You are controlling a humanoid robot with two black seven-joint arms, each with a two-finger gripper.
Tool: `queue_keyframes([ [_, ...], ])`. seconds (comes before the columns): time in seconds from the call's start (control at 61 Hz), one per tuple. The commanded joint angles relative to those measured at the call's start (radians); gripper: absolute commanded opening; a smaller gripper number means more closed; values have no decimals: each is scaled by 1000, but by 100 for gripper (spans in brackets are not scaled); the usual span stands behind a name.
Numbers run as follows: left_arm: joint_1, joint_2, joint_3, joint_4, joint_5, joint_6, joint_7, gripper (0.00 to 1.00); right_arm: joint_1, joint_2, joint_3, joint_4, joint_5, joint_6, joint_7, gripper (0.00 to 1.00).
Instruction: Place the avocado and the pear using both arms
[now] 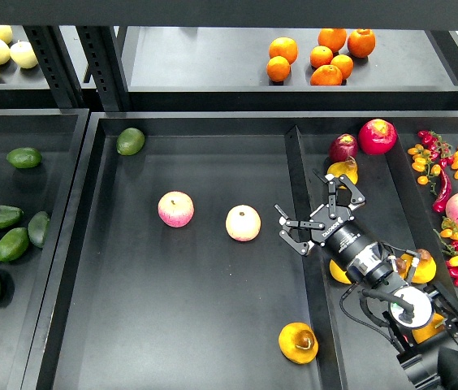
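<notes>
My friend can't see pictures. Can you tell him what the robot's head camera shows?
The right gripper hangs open and empty over a divider in a dark tray. Two pink-and-yellow apples sit left of it, the pear lies nearer the front, and a green fruit rests in the back corner.

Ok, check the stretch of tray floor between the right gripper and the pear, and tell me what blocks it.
Nothing visible does. The right gripper, fingers spread, hovers over the raised black divider; bare tray floor runs to the plump yellow-orange pear lying below it.

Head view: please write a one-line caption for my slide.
Right pincer open above the tray divider, pear lying nearby.
</notes>
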State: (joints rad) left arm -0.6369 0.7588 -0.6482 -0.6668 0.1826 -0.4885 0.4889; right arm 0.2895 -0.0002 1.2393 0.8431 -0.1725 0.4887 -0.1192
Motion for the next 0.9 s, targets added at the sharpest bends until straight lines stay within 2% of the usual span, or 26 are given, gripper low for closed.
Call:
queue_keyframes([
  [0.0, 6, -61, -116, -4, -25, 0, 0, 81, 0, 0, 0, 1, -1, 0, 1, 99],
  [0.23, 8, -171, -287, -63, -115, 0, 0, 82, 0, 0, 3, 1, 1, 0, 3, 99],
  [0.394, 19, -269, -436, -172, -181, 0, 0, 82, 0, 0, 3, 1, 1, 0, 3, 99],
  [0.607, 111, -421, -619, -327, -181, 0, 0, 83, 0, 0, 3, 1, 1, 0, 3, 99],
  [0.886, 151, -532, -679, -355, -181, 0, 0, 83, 0, 0, 3, 1, 1, 0, 3, 99],
])
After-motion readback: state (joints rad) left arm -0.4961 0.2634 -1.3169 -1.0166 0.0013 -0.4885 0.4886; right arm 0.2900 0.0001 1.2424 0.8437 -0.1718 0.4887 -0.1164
